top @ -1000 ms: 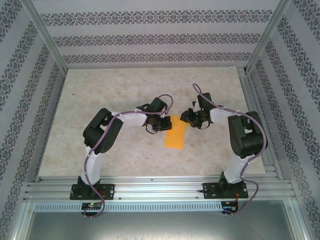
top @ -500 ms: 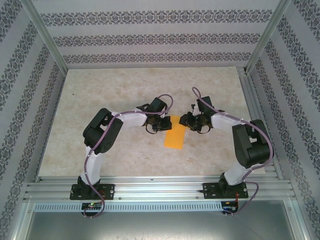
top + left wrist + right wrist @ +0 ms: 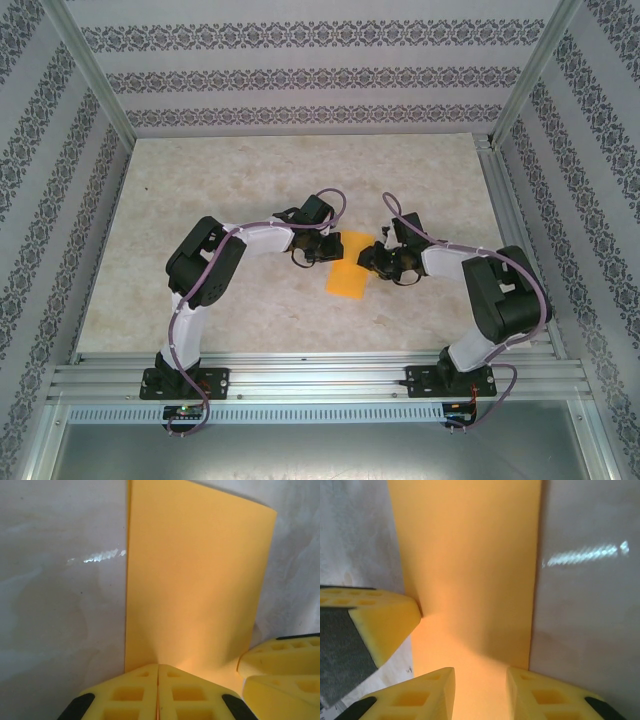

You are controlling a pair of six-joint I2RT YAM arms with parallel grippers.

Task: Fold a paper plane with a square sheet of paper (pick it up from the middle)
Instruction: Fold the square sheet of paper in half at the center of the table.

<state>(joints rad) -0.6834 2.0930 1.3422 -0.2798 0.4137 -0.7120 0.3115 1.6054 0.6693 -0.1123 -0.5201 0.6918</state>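
The orange-yellow sheet of paper [image 3: 347, 276] lies on the table as a long narrow rectangle, not a dart-shaped plane. My left gripper [image 3: 330, 250] is at its far left edge. Its jaws [image 3: 158, 666] are pressed together on the sheet [image 3: 195, 580], which puckers up at the tips. My right gripper [image 3: 369, 259] hovers low over the far right part of the sheet [image 3: 470, 570]. It is open [image 3: 480, 672], with paper showing through the gap. The left gripper's finger [image 3: 385, 625] touches the sheet's edge in the right wrist view. The right gripper's fingers [image 3: 285, 667] show in the left wrist view.
The pale marbled tabletop [image 3: 220, 190] spreads on all sides. Aluminium frame rails [image 3: 320, 372] run along the near edge and the right side, and patterned walls enclose the workspace. The two grippers stand close together, almost touching.
The right gripper has come nearer and to the left, over the sheet's far right part, and its elbow has swung right. The sheet has turned slightly. The left arm has not moved.
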